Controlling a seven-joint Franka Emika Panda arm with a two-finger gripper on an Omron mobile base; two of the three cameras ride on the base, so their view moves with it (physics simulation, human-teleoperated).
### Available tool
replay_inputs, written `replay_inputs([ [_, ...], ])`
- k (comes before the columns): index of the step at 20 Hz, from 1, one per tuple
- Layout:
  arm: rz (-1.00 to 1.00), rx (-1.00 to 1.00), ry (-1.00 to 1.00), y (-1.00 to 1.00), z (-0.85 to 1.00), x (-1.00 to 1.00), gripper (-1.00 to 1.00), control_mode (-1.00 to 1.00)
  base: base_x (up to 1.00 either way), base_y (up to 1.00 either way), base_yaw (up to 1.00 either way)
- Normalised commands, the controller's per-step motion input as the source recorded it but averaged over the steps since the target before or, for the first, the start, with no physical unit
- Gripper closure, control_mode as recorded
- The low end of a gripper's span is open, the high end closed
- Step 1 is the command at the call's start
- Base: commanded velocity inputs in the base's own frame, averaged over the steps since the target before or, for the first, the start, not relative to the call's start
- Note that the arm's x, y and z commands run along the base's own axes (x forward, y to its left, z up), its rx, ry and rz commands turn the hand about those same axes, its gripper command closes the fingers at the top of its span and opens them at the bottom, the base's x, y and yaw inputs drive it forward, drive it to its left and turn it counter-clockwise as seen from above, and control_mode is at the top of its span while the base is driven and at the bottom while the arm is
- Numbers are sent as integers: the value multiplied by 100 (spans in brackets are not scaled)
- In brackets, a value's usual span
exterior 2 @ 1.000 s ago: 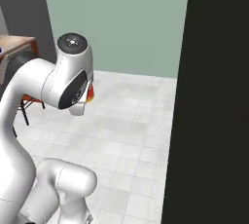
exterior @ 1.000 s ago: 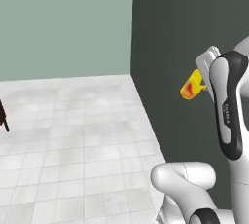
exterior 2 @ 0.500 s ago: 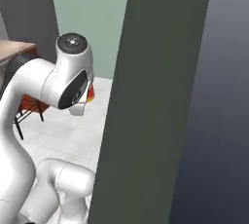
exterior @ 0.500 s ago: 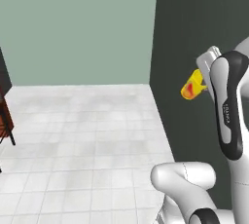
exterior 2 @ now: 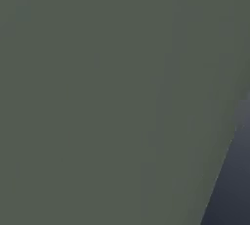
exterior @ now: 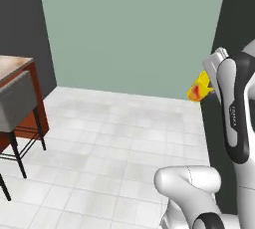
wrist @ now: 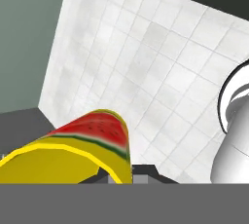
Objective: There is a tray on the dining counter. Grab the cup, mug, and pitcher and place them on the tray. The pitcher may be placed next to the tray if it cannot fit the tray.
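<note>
The cup [exterior: 198, 90], yellow with a red watermelon mark, hangs in the air beside my upper arm at the right of the left base view. In the hand view the cup [wrist: 78, 152] lies across the lower left, and my gripper [wrist: 124, 175] is shut on it with the dark fingertips [wrist: 146, 171] near its rim. The corner of the dining counter [exterior: 14, 66] shows at the far left edge, well away from the cup. The tray, the mug and the pitcher are out of view.
A grey stool [exterior: 17, 99] on thin dark legs stands against the counter's end. White tiled floor [exterior: 109, 148] spreads between me and a pale green wall [exterior: 129, 29]. A dark grey wall [exterior 2: 107, 97] stands very close in the right base view.
The whole scene has shifted with the base: the counter and stool slid into the left view, and the dark wall now covers the right view. The cup stays gripped beside the arm.
</note>
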Motion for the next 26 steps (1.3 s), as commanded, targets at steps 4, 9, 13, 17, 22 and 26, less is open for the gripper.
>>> replay_inputs([
  [4, 0, 0, 0, 0, 0, 0, 100, 100, 88, 0, 50],
  [9, 0, 0, 0, 0, 0, 0, 100, 100, 90, -2, 48],
  [13, 0, 0, 0, 0, 0, 0, 100, 100, 89, -4, 46],
  [17, 0, 0, 0, 0, 0, 0, 100, 100, 94, -4, 46],
  [22, 0, 0, 0, 0, 0, 0, 100, 100, 92, 0, 47],
  [26, 0, 0, 0, 0, 0, 0, 100, 100, 83, 0, 48],
])
